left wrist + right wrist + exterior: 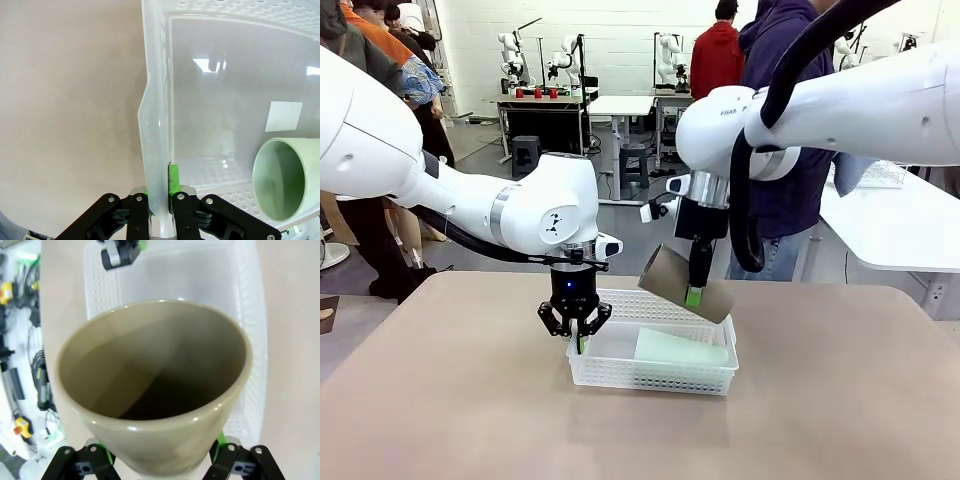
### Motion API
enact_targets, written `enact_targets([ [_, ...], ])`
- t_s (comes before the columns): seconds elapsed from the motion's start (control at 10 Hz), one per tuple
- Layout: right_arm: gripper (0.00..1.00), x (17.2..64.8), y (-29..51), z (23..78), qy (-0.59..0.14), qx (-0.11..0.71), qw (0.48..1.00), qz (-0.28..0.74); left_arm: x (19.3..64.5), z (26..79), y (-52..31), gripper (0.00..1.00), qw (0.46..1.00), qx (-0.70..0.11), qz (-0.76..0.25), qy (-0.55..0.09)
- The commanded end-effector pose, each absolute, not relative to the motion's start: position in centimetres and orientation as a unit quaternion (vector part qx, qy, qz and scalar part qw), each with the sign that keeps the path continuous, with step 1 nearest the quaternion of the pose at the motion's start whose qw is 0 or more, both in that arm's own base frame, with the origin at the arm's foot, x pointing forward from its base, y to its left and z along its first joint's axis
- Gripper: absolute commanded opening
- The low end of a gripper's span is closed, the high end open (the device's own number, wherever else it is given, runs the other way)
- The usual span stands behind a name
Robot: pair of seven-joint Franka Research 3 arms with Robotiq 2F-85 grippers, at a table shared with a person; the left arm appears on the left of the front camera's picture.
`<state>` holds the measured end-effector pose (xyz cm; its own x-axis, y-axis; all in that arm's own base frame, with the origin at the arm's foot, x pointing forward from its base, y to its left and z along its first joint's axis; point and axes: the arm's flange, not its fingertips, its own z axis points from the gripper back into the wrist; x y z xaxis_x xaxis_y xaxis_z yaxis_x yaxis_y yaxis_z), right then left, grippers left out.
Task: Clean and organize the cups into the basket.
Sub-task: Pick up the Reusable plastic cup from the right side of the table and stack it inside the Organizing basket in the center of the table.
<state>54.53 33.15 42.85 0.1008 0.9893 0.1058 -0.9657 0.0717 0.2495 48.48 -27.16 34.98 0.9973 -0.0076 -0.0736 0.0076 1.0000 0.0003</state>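
Bare worktop [440, 420] lies closest, and on it, toward the middle, stands the white lattice basket [650, 378]. Its near left wall is pinched between the clenched fingers of the left gripper [578, 340]; the left wrist view shows that gripper [162, 192] clamped on the thin wall of the basket [155, 125], one green pad inside and the other finger outside. To judge by its thin mesh plastic, the basket is light and somewhat flexible, so it would slide or twist easily if nothing held it, and the rim is its sturdiest place to grasp. Inside, the mint cup [680, 348] lies on its side on the floor of the basket, its open mouth [285, 180] turned toward the left wrist camera. Above the far right part of the basket hangs the brown cup [685, 283], tilted and clear of the rim, grasped by the right gripper [695, 290] with the fingers on opposite sides of its body. From the right wrist, the brown cup [155, 390] shows its empty mouth, with the right gripper [159, 467] straddling the narrower part below. It looks light, stiff and smooth; the taper could let it slip, so a hold across the mid-body suits it. Beyond the worktop stands a person [790, 190].
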Motion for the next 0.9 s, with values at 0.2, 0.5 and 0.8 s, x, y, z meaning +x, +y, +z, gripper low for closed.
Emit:
enact_targets([
  [0.2, 0.83, 54.5, 33.5, 38.2, 0.059, 0.171, 0.699, 0.692, 48.4, 35.1, -27.1, 0.0, 0.999, 0.0, -0.005, 0.035],
  [0.5, 0.83, 54.9, 33.7, 35.9, 0.077, 0.189, 0.688, 0.696, 48.4, 35.1, -27.1, 0.0, 0.999, 0.0, -0.005, 0.035],
  [0.8, 0.83, 55.2, 33.8, 34.8, 0.071, 0.195, 0.681, 0.702, 48.4, 35.1, -27.1, 0.0, 0.999, 0.0, -0.005, 0.035],
])
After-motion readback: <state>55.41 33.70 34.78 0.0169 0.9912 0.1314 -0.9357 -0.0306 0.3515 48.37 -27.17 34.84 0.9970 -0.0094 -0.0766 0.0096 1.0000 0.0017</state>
